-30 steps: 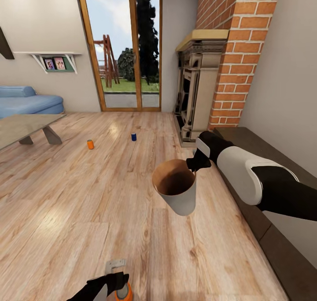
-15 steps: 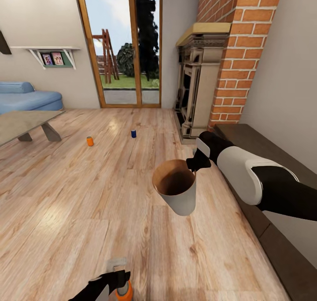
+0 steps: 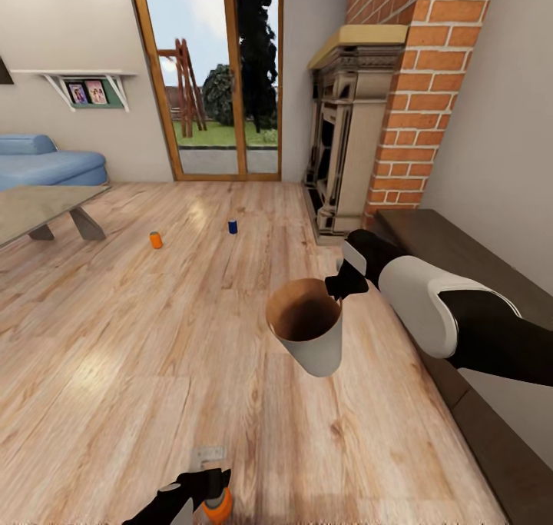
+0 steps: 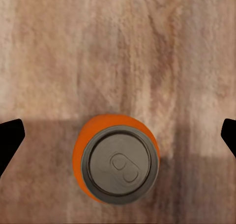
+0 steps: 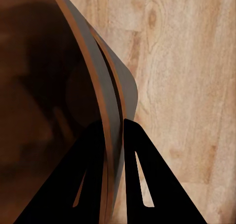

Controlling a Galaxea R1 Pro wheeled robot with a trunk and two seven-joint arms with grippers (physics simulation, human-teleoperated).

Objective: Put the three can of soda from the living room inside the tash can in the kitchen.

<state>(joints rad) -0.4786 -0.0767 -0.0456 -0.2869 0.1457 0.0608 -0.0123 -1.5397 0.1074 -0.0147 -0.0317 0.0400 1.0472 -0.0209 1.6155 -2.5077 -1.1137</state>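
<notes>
An orange can of soda (image 4: 118, 165) stands upright on the wood floor, seen from above between the wide-apart fingertips (image 4: 10, 140) of my open left gripper (image 4: 118, 138). The same can (image 3: 217, 506) and left gripper (image 3: 206, 488) sit at the head view's bottom edge. My right gripper (image 3: 338, 285) is shut on the rim of the tash can (image 3: 305, 333), holding it above the floor, tilted; its fingers (image 5: 132, 150) pinch the wall (image 5: 105, 101). A second orange can (image 3: 156, 240) and a dark blue can (image 3: 232, 227) stand farther off on the living room floor.
A low grey-wood table (image 3: 34, 210) and blue sofa (image 3: 46, 164) are at the left. The fireplace (image 3: 346, 141), brick chimney (image 3: 418, 87) and a dark low ledge (image 3: 461, 279) line the right side. Glass doors (image 3: 215, 71) are straight ahead, with open floor in the middle.
The whole head view has shifted, the far cans, doors and sofa sliding up the picture, so the camera moved. Both arms, the held bin and the near can keep their places.
</notes>
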